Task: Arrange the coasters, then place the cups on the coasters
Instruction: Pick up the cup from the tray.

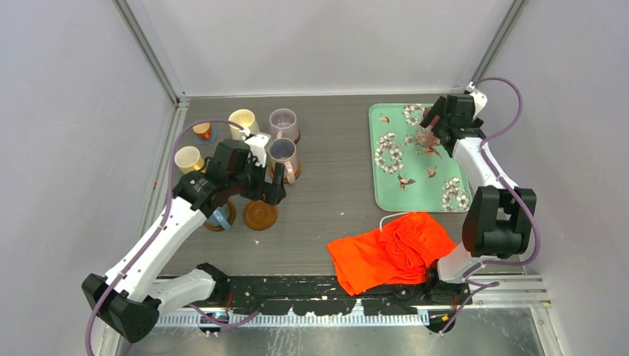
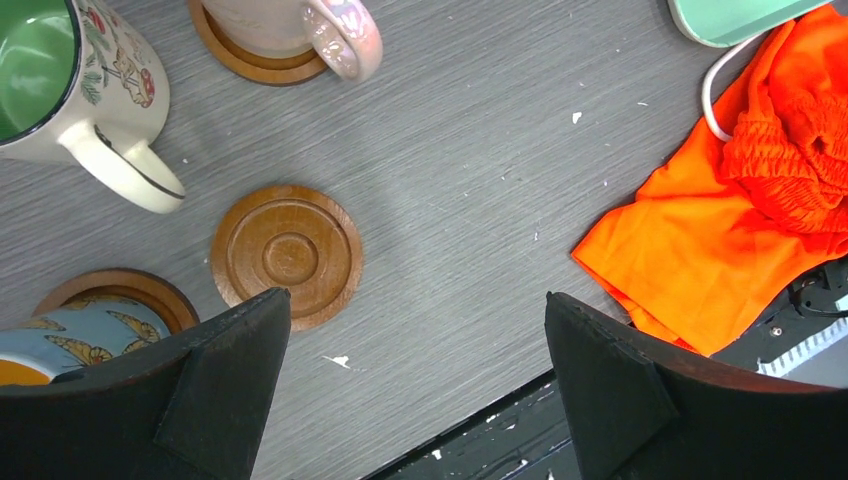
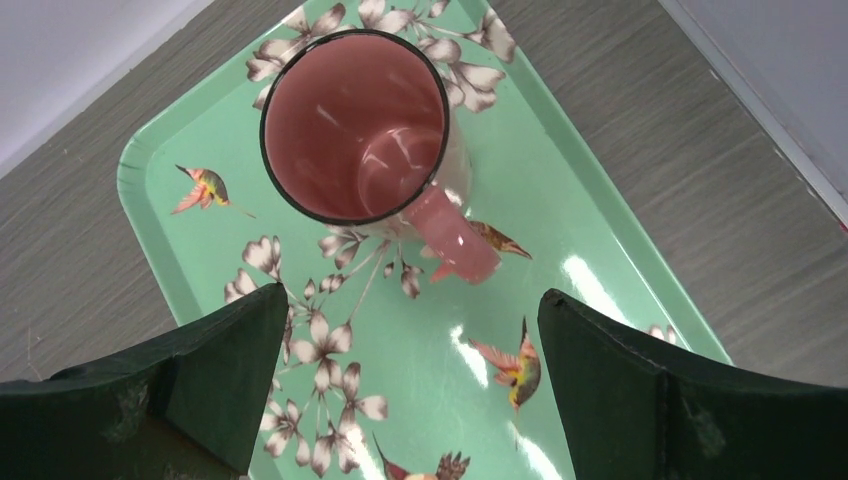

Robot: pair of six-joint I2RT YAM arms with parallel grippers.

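The right gripper (image 3: 410, 295) is hanging with its jaws wide open and empty directly over the pink mug (image 3: 355, 125). That mug is standing upright on the teal floral tray (image 3: 620, 300) in the upper middle of the right wrist view, with its handle pointing lower right. The step in hand is probably picking up this mug for the one bare wooden coaster (image 2: 287, 255), which is lying left of centre in the left wrist view, to the right of the green-inside mug (image 2: 60, 90) and the blue butterfly mug (image 2: 85, 335). The left gripper (image 2: 417, 298) is hovering open and empty just behind that coaster. A good grasp would be straddling the rim wall away from the handle and descending squarely, so the mug is not tipping on the glossy tray. No brand, label or writing is showing legibly.
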